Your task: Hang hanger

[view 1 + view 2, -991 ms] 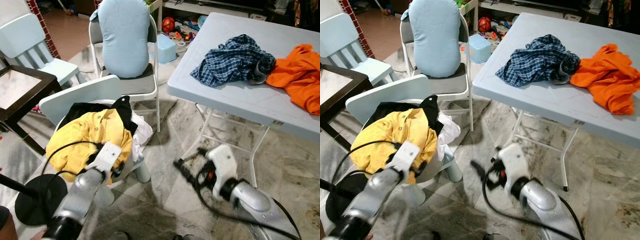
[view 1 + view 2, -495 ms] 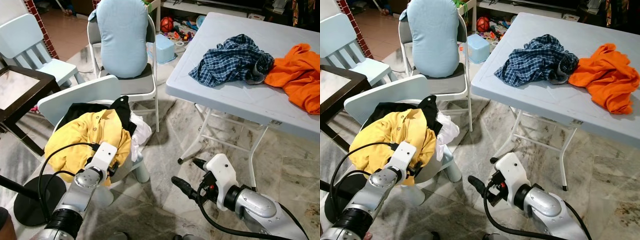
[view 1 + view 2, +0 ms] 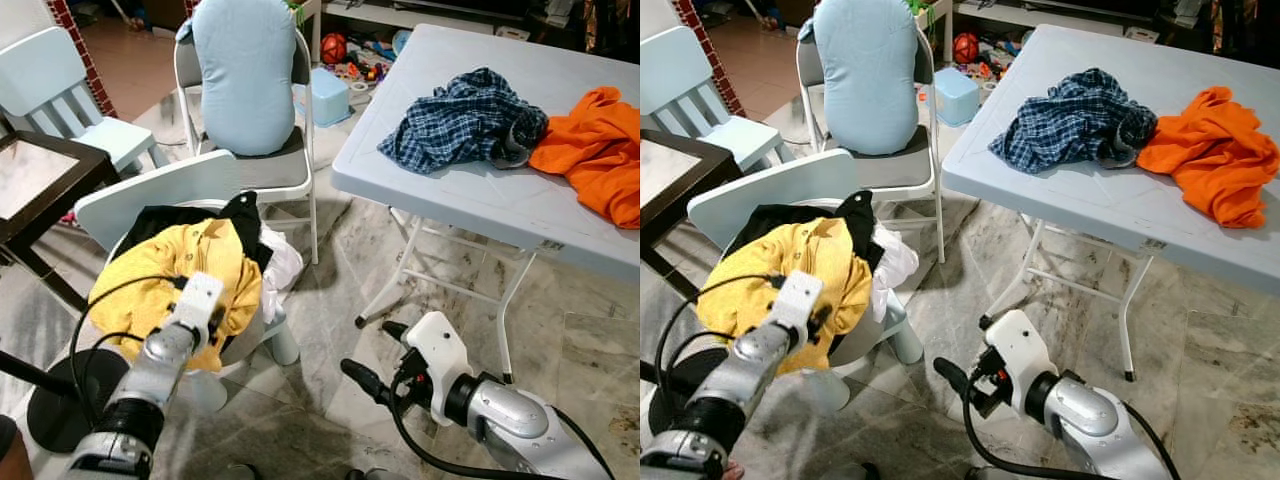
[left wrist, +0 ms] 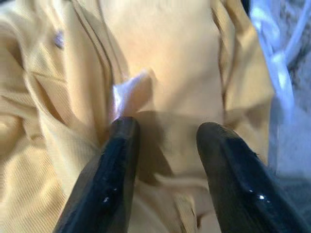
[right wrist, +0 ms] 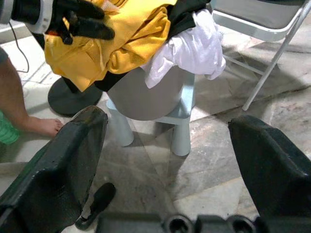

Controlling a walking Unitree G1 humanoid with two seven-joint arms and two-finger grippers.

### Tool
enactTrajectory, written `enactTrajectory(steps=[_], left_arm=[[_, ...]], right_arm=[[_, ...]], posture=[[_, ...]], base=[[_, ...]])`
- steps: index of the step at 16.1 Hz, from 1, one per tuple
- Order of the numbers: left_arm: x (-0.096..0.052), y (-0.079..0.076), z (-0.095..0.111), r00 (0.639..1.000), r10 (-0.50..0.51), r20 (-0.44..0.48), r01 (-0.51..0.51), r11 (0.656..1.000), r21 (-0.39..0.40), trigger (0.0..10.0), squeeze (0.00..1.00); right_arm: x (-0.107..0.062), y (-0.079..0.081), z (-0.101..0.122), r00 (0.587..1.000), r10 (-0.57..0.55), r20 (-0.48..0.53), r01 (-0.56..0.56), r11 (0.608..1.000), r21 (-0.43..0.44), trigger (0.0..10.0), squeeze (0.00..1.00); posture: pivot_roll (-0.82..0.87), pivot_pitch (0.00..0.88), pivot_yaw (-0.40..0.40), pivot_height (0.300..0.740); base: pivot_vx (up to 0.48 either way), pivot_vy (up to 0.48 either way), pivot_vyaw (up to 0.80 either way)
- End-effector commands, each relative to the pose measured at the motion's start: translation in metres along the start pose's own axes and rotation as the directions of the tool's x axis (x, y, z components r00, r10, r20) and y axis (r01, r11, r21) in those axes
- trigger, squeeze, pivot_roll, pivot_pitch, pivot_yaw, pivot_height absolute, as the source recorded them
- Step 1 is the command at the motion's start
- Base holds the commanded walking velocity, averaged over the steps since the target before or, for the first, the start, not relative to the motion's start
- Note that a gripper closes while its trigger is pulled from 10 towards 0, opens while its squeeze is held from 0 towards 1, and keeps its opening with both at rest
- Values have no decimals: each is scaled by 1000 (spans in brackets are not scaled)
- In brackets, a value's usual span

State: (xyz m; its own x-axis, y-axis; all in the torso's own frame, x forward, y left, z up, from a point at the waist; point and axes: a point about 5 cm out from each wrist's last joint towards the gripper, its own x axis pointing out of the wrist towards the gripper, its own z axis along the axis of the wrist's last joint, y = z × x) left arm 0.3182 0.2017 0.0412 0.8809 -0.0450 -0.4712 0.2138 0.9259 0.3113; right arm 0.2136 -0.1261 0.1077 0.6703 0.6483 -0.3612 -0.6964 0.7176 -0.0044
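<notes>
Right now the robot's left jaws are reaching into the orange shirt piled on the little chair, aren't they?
Not orange: the shirt under the left gripper is yellow, as the left wrist view shows. It does lie on the little chair.

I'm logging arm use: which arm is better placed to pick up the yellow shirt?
Left. Its tool is open right over the yellow shirt on the chair. The right tool hangs open above the floor, apart from the pile.
</notes>
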Motion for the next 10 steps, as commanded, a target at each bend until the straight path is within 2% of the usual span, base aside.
enactTrajectory(steps=[1,2,4,7,8,9,10], left_arm=[[1,2,-2,1000,11,-6,-11,999,-45,0,0],[1,2,-1,1000,11,-3,-11,999,-53,0,0],[4,2,3,1000,17,17,-14,993,-119,0,0],[4,0,5,1000,19,24,-15,989,-144,0,0],[3,1,9,998,33,57,-22,984,-178,0,0],[1,3,14,994,65,85,-49,982,-185,10000,0],[-3,2,17,991,82,109,-58,976,-208,10000,0]], right_arm=[[-4,-1,4,1000,-16,20,16,1000,-16,10000,0],[-4,-1,5,1000,-15,23,16,1000,-15,10000,0],[-5,-1,6,999,-1,34,1,1000,1,10000,0],[-5,-2,6,999,3,34,-3,1000,-3,10000,0],[-5,-2,8,999,-1,54,1,1000,-14,10000,0],[-5,-4,10,997,-16,69,16,1000,1,10000,0],[-4,-4,10,998,-12,66,13,1000,-9,10000,0]], posture=[[-73,121,-22,740],[-73,121,-22,740],[-71,121,-22,740],[-71,121,-24,740],[-72,119,-25,740],[-65,119,-24,740],[-62,119,-26,740]], base=[[0,0,0],[0,0,0],[0,0,0],[0,0,0],[0,0,0],[0,0,475],[0,0,800]])
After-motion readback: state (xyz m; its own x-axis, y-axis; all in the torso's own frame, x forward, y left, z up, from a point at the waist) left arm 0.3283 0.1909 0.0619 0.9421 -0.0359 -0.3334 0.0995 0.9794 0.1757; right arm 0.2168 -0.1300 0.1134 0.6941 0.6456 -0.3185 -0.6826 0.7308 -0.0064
